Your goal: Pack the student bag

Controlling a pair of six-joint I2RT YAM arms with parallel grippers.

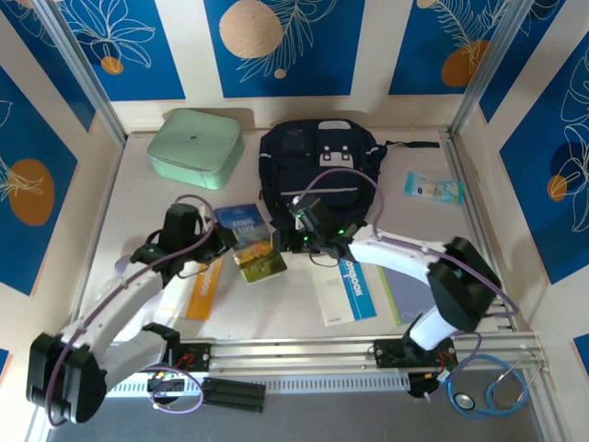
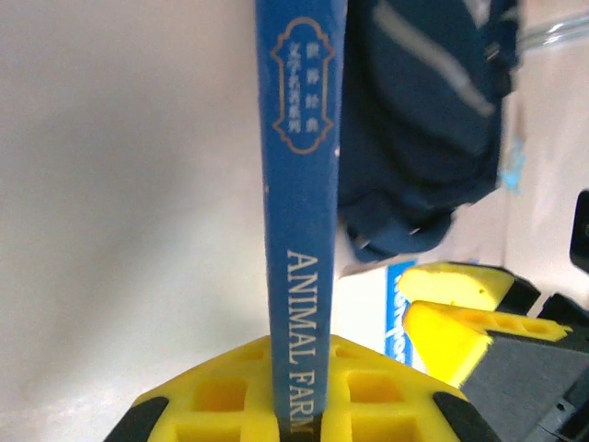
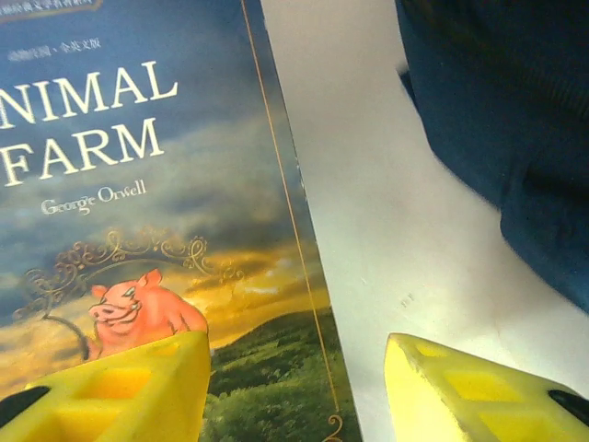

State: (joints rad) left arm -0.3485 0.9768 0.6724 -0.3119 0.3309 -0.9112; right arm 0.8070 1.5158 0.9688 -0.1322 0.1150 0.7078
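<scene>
Top external view: the student bag is found at the middle of the table's back edge, with a mint-green case just beside it on the left and a blue packet set apart near the right-hand rail. Bare surface is left along the left wall and between the packet and the right arm. An Animal Farm paperback lies in front of the bag. The left gripper is clamped on its spine, which is seen pinched between the yellow fingers in the left wrist view. The right gripper is opening its jaws at the book's right edge, one finger over the cover and the other over a bare strip of table between book and bag. Counted: one bag, one case, one packet, one paperback and three booklets, an orange booklet, a blue-and-white booklet and a lavender booklet, all near the front edge.
</scene>
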